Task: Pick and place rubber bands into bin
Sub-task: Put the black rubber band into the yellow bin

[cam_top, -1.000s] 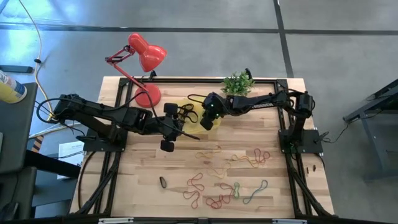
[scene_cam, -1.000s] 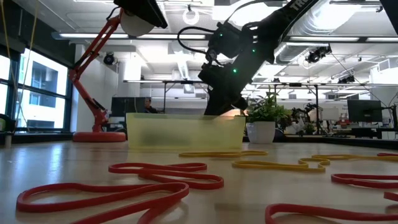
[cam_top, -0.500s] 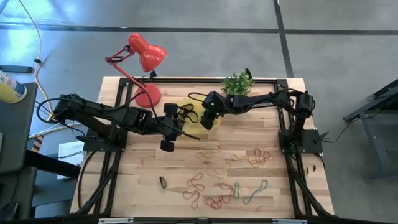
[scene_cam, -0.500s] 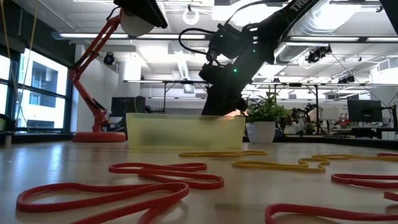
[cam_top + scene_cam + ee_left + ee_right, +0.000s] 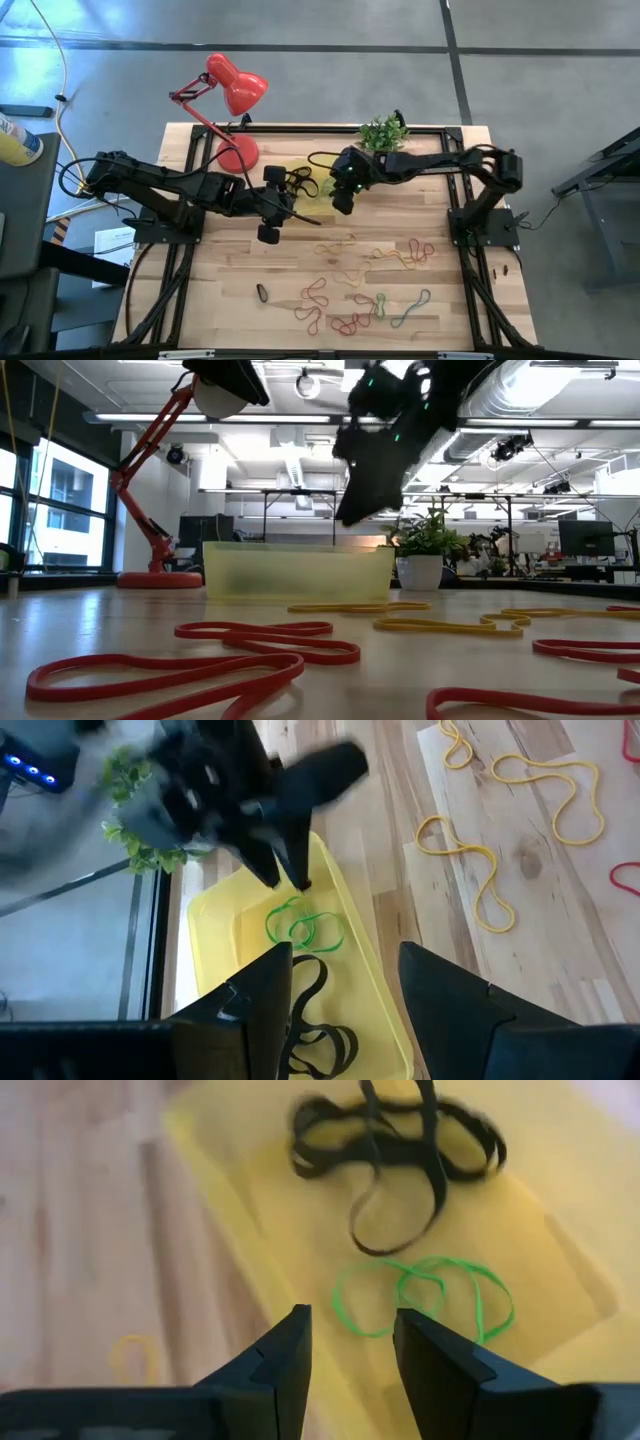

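Note:
The yellow bin (image 5: pixel 300 172) stands at the table's far middle, with black rubber bands (image 5: pixel 400 1150) and a green one (image 5: pixel 420 1305) lying flat on its floor. Just above the bin's right end hangs my right gripper (image 5: pixel 350 1320), open with nothing between its fingers; the low view shows the right gripper (image 5: pixel 352 510) clear of the rim. My left gripper (image 5: pixel 345 965) waits open over the bin's left end, fingers slanting down, nothing between them. More rubber bands, yellow (image 5: pixel 340 245), red (image 5: pixel 415 250) and green (image 5: pixel 410 305), lie loose on the near half of the table.
A red desk lamp (image 5: pixel 230 95) stands at the far left behind the bin, and a small potted plant (image 5: pixel 382 132) at the far edge. A small black band (image 5: pixel 262 293) lies near the front left. A dark frame rail (image 5: pixel 300 126) runs along the table's far side.
My right gripper has risen from inside the bin to just above its rim. My left gripper has kept still.

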Robot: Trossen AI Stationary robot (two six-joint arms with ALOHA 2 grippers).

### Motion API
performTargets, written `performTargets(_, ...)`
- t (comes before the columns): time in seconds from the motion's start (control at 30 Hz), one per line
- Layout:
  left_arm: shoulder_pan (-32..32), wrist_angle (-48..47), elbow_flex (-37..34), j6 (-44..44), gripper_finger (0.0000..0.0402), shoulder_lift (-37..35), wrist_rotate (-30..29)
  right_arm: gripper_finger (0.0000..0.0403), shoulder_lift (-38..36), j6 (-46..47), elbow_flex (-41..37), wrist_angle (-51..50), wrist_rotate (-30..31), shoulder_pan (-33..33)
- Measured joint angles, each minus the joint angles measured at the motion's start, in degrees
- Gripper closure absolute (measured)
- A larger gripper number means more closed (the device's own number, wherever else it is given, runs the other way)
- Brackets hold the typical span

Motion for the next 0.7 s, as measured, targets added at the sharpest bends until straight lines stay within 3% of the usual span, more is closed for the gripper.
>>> performTargets(0.2,0.02,0.03,0.0,0.37,0.0229,0.0,-0.44,0.0269,-7.89,-1.05,0.0,-7.32,0.26,3.46)
performTargets(0.43,0.02,-0.29,0.0,0.7,0.0229,0.0,0.62,0.0269,-13.31,0.79,0.0,-19.61,1.31,12.95)
performTargets(0.7,-0.52,-14.1,0.0,7.37,0.0229,0.0,20.81,0.0269,-14.38,6.43,0.0,-29.53,7.32,23.7)
